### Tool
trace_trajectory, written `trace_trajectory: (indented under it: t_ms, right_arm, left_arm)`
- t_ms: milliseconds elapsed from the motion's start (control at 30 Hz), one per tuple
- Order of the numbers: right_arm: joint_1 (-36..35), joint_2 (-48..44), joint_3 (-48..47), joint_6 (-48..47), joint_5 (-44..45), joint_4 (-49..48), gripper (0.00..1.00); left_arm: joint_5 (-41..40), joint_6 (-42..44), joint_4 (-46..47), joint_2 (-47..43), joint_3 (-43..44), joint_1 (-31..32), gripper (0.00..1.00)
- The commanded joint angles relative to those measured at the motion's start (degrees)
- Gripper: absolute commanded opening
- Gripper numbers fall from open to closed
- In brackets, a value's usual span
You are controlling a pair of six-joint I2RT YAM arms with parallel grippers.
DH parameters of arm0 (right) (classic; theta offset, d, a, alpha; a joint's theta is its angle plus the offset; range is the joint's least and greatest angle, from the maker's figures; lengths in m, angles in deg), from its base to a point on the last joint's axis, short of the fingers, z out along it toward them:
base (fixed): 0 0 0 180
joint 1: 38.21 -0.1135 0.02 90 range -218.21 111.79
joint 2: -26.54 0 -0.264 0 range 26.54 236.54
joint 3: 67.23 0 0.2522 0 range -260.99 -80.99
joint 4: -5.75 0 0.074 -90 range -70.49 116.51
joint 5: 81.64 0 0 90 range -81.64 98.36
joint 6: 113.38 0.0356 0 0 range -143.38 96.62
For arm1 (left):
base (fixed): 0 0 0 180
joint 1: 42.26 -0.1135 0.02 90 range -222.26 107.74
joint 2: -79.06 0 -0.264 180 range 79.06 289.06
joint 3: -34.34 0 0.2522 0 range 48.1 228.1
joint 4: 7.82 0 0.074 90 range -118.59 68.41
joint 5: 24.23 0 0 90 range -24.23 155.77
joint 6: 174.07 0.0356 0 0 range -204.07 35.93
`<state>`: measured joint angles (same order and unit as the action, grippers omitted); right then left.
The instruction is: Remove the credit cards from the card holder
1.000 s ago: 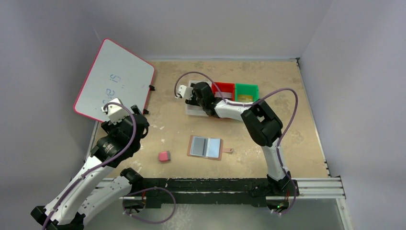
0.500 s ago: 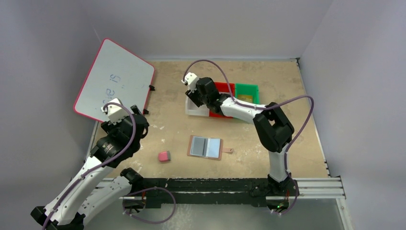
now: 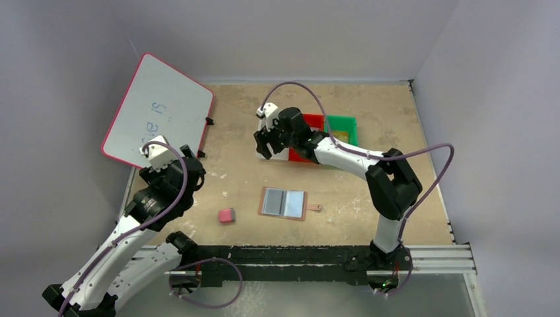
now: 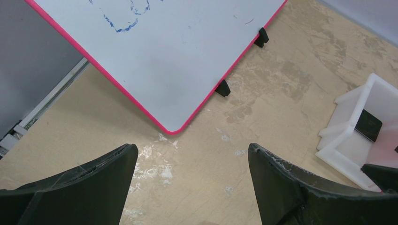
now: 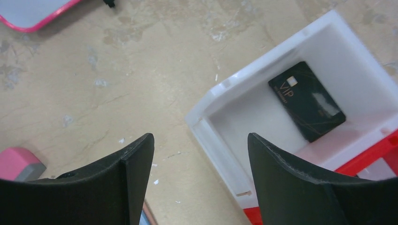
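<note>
The card holder (image 3: 284, 203) lies open and flat on the table, tan leather with pale blue-grey sleeves and its snap tab to the right. A black credit card (image 5: 307, 101) lies in the white bin (image 5: 234, 79); it also shows in the left wrist view (image 4: 368, 125). My right gripper (image 3: 264, 142) is open and empty, above the white bin's near-left corner (image 5: 201, 154). My left gripper (image 4: 192, 159) is open and empty over bare table near the whiteboard, far left of the holder. No card shows in the holder's sleeves.
A red bin (image 3: 308, 125) and a green bin (image 3: 340, 129) with something gold in it stand right of the white bin. A pink-and-grey eraser (image 3: 226, 215) lies left of the holder. A pink-framed whiteboard (image 3: 158, 109) leans at the back left.
My right gripper has swung from over the white bin's far side toward its near-left corner, with the arm stretching out. The left arm, the holder and the eraser have not moved.
</note>
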<state>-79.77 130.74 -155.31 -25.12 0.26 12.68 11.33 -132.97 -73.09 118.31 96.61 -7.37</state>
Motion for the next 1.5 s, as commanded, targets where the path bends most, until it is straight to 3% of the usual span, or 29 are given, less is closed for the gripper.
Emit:
trace_trajectory:
  t_ms: [0, 667, 1333, 1467]
  right_arm:
    - [0.09, 2.76, -2.54, 0.89, -4.09, 4.93, 0.75]
    - [-0.08, 9.83, -8.06, -2.49, -6.37, 12.2, 0.71]
    - [-2.35, 1.64, -1.95, -0.57, -7.88, 12.61, 0.7]
    - [-3.26, -0.72, -1.68, -0.11, -4.29, 12.88, 0.7]
  left_arm:
    - [-1.26, -0.22, 1.34, -0.48, 0.17, -0.2, 0.88]
    - [-1.21, -0.29, 1.23, -0.64, 0.18, -0.22, 0.88]
    - [-1.17, -0.2, 1.32, -0.35, 0.17, -0.18, 0.88]
    - [-1.13, -0.23, 1.32, -0.24, 0.16, -0.2, 0.88]
